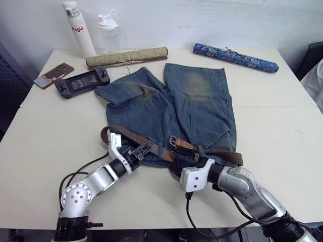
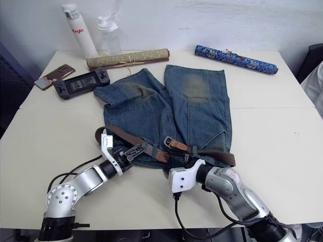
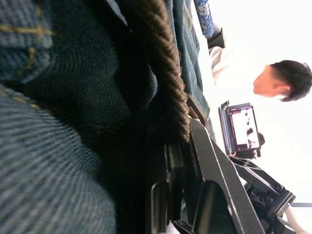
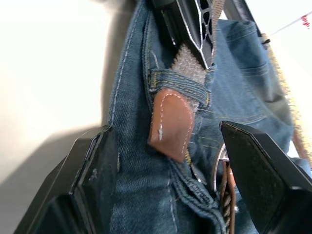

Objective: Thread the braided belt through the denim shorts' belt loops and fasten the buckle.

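Note:
The denim shorts (image 1: 197,111) lie flat on the table with the waistband toward me. The braided belt (image 1: 128,135) runs along that waistband, curling at the left end. Its silver buckle (image 1: 174,140) lies near the middle, on a brown leather end. My left gripper (image 1: 147,148) is shut on the woven strap just before a belt loop (image 4: 183,85). The belt's brown leather tip (image 4: 173,122) pokes out past that loop. My right gripper (image 4: 178,161) is open, its fingers on either side of the leather tip, not touching it.
At the back stand a white bottle (image 1: 78,29) and a clear bottle (image 1: 108,33). An olive scroll (image 1: 126,58) and a blue patterned scroll (image 1: 234,57) lie beside them. A phone (image 1: 53,74) and a game controller (image 1: 82,82) lie at the left. A person (image 3: 282,80) sits beyond the table.

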`<state>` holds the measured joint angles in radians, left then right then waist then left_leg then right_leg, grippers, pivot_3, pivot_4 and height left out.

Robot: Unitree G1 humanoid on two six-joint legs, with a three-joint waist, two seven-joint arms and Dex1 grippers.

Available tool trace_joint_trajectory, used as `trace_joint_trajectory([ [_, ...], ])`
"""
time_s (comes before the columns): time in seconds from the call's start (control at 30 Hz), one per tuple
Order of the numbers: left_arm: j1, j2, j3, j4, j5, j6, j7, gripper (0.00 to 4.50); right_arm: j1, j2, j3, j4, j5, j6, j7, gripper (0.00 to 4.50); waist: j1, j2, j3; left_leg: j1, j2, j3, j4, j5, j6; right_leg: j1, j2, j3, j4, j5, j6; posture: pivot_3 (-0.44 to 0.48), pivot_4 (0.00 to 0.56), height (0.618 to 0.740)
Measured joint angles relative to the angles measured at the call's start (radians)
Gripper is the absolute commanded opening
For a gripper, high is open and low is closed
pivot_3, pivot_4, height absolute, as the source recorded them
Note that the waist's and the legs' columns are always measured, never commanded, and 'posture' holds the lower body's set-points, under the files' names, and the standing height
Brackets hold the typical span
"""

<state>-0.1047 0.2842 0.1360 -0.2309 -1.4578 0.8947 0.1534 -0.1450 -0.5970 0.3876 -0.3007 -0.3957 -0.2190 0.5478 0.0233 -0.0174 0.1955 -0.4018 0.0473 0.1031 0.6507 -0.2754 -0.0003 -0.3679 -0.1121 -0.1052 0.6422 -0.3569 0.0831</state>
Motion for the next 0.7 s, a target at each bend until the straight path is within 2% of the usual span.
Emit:
trace_joint_trajectory([
  [0.33,0.000,-0.073,0.043,0.013,-0.120,-0.001,0.126,0.00,-0.008,0.019,0.000,0.036,-0.082,-0.043,-0.059,3.52,0.001,0.000,-0.001,0.001,0.000,-0.002,0.001,0.000,0.000,0.003,0.000,-0.001,0.000,0.000,0.000,0.000,0.150,0.717],
  [0.47,0.006,-0.069,0.042,0.012,-0.124,0.001,0.128,0.00,-0.008,0.020,0.000,0.047,-0.095,-0.051,-0.061,2.44,0.001,0.001,-0.001,0.002,-0.001,-0.002,0.001,0.000,0.000,0.004,0.000,-0.001,-0.001,0.000,0.000,0.000,0.150,0.717],
  [0.5,0.009,-0.067,0.040,0.011,-0.123,0.003,0.126,0.00,-0.008,0.021,0.000,0.055,-0.096,-0.054,-0.061,1.83,0.001,0.001,-0.001,0.002,-0.001,-0.002,0.001,0.000,0.000,0.004,0.000,-0.001,-0.001,0.000,0.000,0.000,0.150,0.717],
  [0.63,0.015,-0.065,0.039,0.008,-0.119,0.003,0.123,0.00,-0.008,0.021,-0.004,0.063,-0.096,-0.058,-0.064,0.04,0.000,0.001,-0.001,0.006,0.000,-0.001,-0.001,0.000,0.000,0.008,0.000,-0.001,-0.002,0.000,0.000,0.000,0.150,0.717],
  [0.7,0.015,-0.064,0.038,0.009,-0.116,0.003,0.122,0.00,-0.010,0.021,-0.013,0.063,-0.096,-0.060,-0.068,0.04,0.000,0.001,-0.001,0.009,-0.001,-0.001,-0.002,0.000,0.000,0.010,0.000,-0.001,-0.003,0.000,0.000,0.000,0.150,0.717],
])
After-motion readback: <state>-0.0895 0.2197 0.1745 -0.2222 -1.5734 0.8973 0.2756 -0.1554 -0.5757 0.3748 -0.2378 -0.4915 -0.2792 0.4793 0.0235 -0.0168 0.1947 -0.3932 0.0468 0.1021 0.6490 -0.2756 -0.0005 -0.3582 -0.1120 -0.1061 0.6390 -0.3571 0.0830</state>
